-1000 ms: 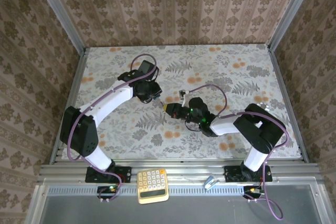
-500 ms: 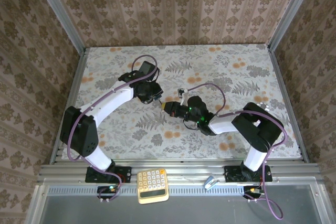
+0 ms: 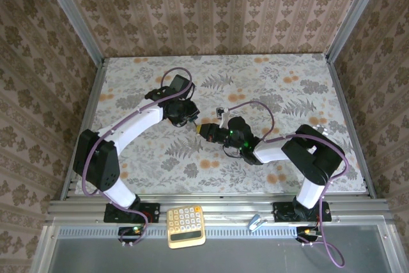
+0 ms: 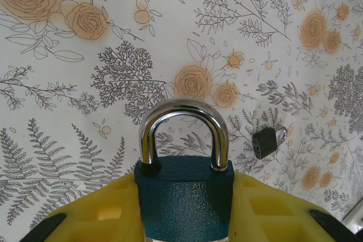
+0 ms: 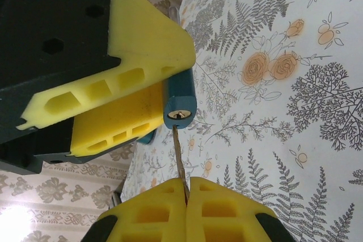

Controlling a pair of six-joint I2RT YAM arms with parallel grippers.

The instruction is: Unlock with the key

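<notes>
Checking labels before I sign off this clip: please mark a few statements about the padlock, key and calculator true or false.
1. The left gripper clamps the padlock by its body. True.
2. The shackle is sprung open. False: both its legs sit in the body.
3. The right gripper pinches the key, blade aimed at the keyhole. True.
4. The calculator lies on the flowered table between the arms. False: it sits on the near rail by the arm bases.
</notes>
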